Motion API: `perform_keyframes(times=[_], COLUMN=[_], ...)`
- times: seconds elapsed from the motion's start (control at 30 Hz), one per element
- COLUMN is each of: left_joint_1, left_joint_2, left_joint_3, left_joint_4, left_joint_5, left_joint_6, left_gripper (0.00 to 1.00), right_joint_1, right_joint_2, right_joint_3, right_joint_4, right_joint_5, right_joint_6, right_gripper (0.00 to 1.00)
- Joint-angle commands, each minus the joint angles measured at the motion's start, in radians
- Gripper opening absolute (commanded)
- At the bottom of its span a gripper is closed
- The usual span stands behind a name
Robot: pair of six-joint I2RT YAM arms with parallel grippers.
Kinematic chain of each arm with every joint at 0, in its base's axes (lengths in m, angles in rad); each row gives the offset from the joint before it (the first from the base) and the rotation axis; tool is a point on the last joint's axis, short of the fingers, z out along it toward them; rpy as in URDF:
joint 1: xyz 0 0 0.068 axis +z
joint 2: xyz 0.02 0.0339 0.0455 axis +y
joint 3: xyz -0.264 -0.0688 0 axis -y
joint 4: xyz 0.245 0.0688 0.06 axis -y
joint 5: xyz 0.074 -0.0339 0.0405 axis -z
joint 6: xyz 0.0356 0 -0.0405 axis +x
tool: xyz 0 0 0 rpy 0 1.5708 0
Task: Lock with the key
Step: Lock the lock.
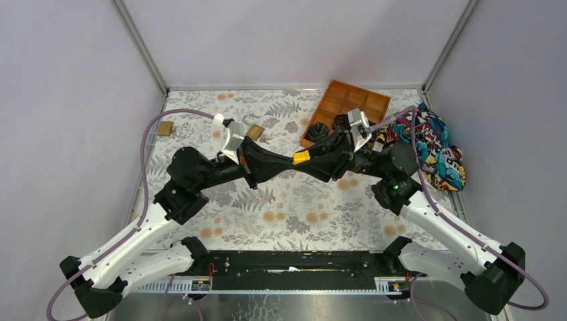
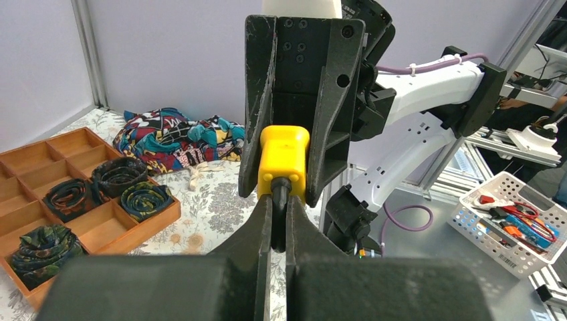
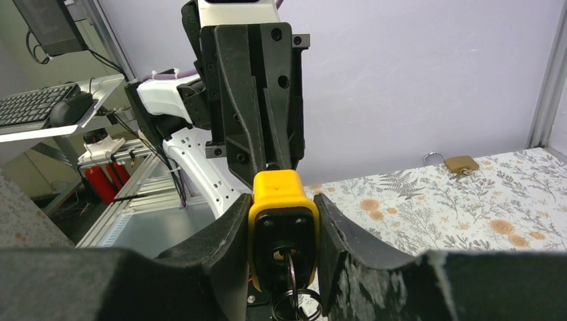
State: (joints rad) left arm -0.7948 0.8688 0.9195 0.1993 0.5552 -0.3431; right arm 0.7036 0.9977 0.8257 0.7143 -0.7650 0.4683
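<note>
Two grippers meet over the middle of the table (image 1: 287, 214), sharing one yellow padlock (image 1: 301, 158) held up off it. Far left, a spare brass padlock (image 1: 165, 128) lies unused. Left gripper (image 2: 279, 200): jaws closed on a dark stub at the lock's end, likely the shackle, placed to push it home. Right gripper (image 3: 282, 200): jaws clamped on the yellow body, bracing it. Key (image 3: 284, 257) sits in the keyhole on the right gripper's side, neither jaws pinching it, so turning looks pending. Far right: wooden tray (image 1: 354, 100), patterned cloth (image 1: 434, 150).
</note>
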Motion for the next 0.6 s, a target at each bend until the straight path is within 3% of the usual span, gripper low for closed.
perform_keyframes(times=[0.0,0.27,0.4,0.57], left_joint_1=[-0.082,-0.132,-0.167,-0.196], left_joint_2=[0.081,0.161,0.213,0.26], left_joint_3=[-0.026,-0.03,0.02,0.088], left_joint_4=[0.041,0.152,0.165,0.188], left_joint_5=[0.012,0.028,0.07,0.102], left_joint_6=[-0.013,-0.1,-0.095,-0.079], left_gripper=[0.0,0.0,0.0,0.0], right_joint_1=[0.056,0.057,0.057,0.051], right_joint_2=[0.069,0.083,0.106,0.098], right_joint_3=[-0.004,-0.013,-0.017,-0.087], right_joint_4=[0.018,-0.014,0.074,0.145], right_joint_5=[0.077,0.048,-0.038,-0.006], right_joint_6=[0.013,-0.021,0.038,0.077], right_gripper=[0.0,0.0,0.0,0.0])
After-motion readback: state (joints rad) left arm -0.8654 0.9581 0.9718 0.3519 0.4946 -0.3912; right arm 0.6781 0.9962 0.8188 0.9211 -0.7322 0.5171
